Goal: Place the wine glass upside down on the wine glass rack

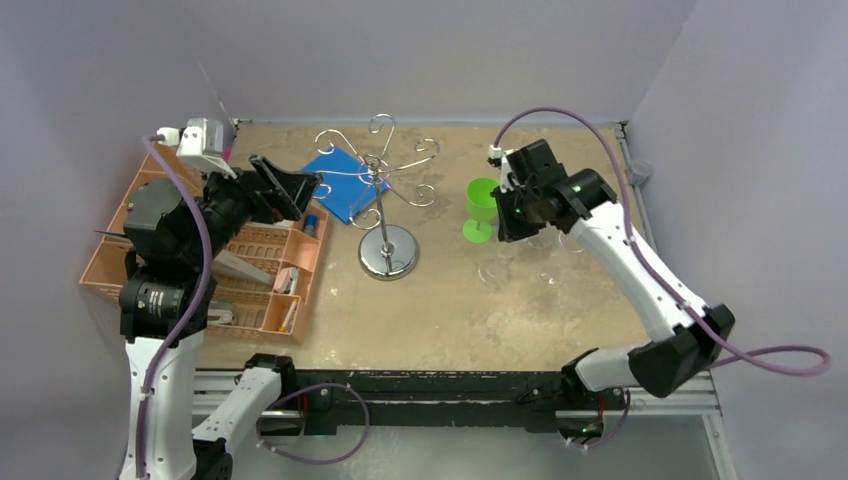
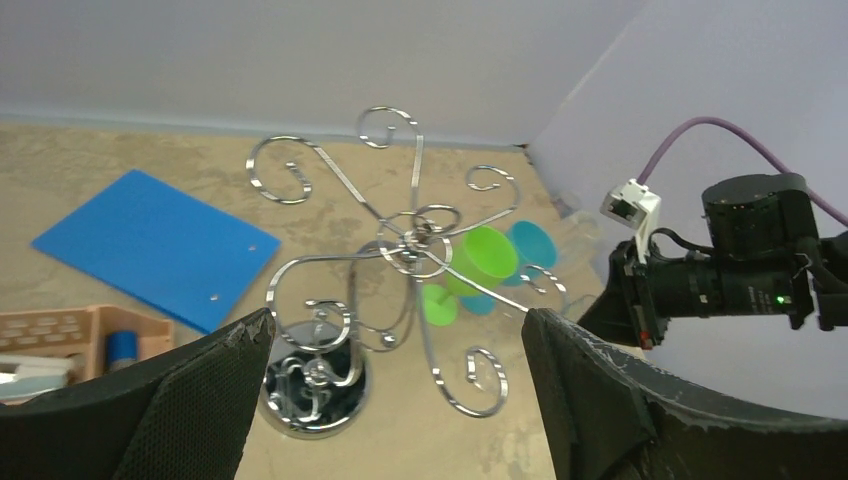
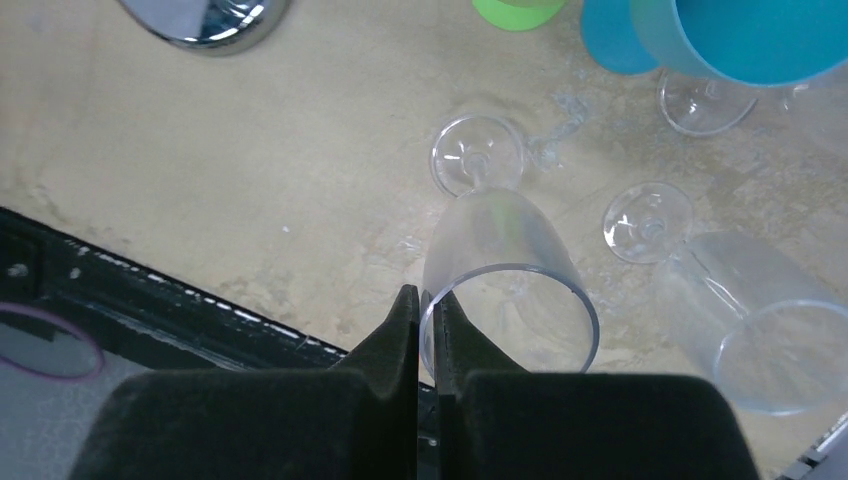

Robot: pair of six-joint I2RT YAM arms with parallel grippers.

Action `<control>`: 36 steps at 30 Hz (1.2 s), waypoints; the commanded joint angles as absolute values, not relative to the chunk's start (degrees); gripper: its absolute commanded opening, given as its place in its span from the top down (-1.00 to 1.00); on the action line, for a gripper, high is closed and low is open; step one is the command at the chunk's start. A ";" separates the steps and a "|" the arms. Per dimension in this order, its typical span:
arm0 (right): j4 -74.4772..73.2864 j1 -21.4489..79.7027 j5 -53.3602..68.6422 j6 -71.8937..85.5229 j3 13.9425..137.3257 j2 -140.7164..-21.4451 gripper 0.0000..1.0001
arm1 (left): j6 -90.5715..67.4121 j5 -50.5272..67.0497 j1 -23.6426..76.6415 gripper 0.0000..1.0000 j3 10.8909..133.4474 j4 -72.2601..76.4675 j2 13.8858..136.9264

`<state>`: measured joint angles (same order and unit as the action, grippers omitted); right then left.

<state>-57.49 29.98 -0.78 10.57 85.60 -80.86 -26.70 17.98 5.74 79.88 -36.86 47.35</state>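
We see right gripper (image 3: 422, 300) clamped on clear wine glass (image 3: 500, 250) rim, one finger inside bowl: grip suits lifting, flipping. Glass stands right of rack (image 1: 377, 195), near side. Left gripper (image 1: 290, 190) spread wide, idle left of rack.

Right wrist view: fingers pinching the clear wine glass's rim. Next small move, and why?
Probably a short straight lift. The right gripper is shut on the rim of the clear wine glass. Another clear glass sits close beside it, so get above that before swinging toward the silver chrome wire rack.
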 commanded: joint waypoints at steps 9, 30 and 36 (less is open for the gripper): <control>-52.39 30.26 3.05 15.15 84.66 -60.85 1.00 | -47.92 43.49 5.54 -0.78 87.68 -27.48 54.87; -27.05 30.29 -10.13 16.21 80.37 -50.73 1.00 | -58.26 30.91 29.56 -0.59 96.55 -13.52 76.82; -16.88 30.30 -9.59 15.37 78.68 -48.90 1.00 | -67.26 18.61 34.30 -0.53 94.50 -5.17 79.29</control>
<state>-29.41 30.00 -8.40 16.21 78.98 -51.09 -60.38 28.36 30.92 93.65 -15.84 80.09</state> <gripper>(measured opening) 0.023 0.770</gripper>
